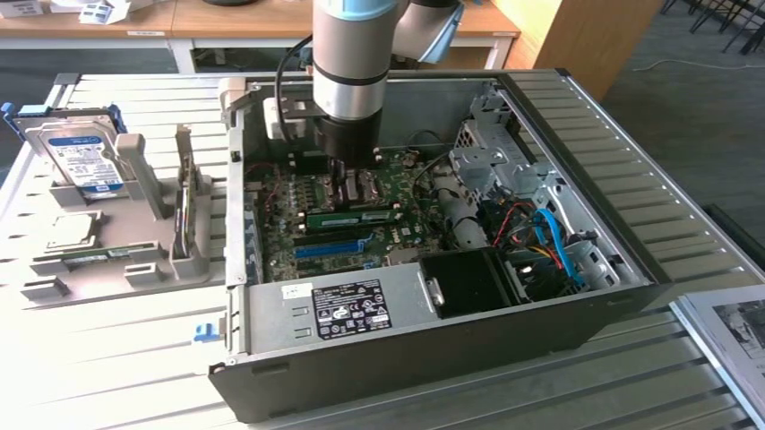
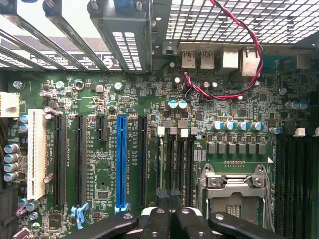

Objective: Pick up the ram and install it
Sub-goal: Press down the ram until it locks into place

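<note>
Slatted grey metal table (image 1: pixel 107 358) carries an open black PC case (image 1: pixel 597 313). My jaws (image 2: pixel 169 219) are closed, holding nothing, above the green motherboard (image 2: pixel 199 124) near its blue slot (image 2: pixel 120 162). Thin green ram (image 1: pixel 355 216) lies flat on the board, seemingly seated.
</note>
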